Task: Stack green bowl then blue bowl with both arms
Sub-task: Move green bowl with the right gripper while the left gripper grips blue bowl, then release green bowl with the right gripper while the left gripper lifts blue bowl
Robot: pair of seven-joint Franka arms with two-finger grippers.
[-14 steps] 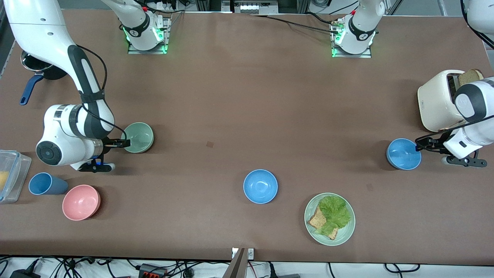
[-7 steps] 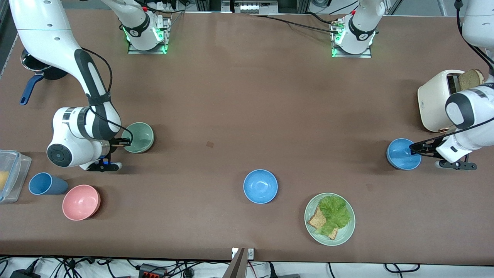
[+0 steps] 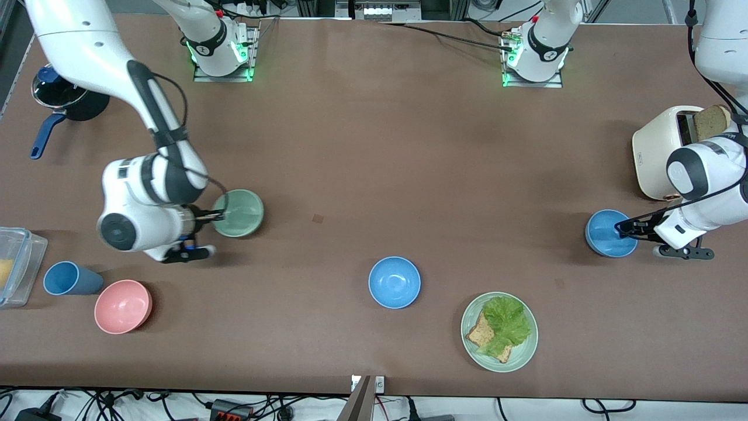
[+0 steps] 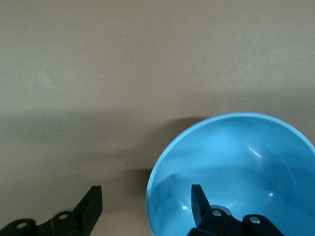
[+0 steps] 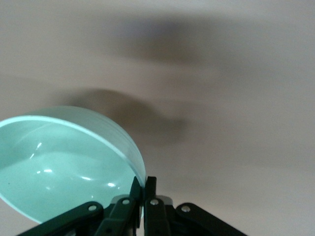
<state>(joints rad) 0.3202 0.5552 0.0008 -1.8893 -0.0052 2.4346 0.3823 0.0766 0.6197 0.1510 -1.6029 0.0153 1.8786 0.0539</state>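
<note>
The green bowl hangs a little above the table toward the right arm's end. My right gripper is shut on its rim, which shows pinched between the jaws in the right wrist view. A blue bowl sits toward the left arm's end, in front of the toaster. My left gripper is open and straddles its rim, one finger inside and one outside; the bowl also shows in the left wrist view. A second blue bowl sits alone near the table's middle.
A pale-green plate with lettuce and bread lies nearer the front camera. A pink bowl, blue cup and clear container sit at the right arm's end. A dark pot and cream toaster stand near the table's ends.
My right gripper has carried the green bowl toward the table's middle. My left gripper has slid onto the blue bowl's rim.
</note>
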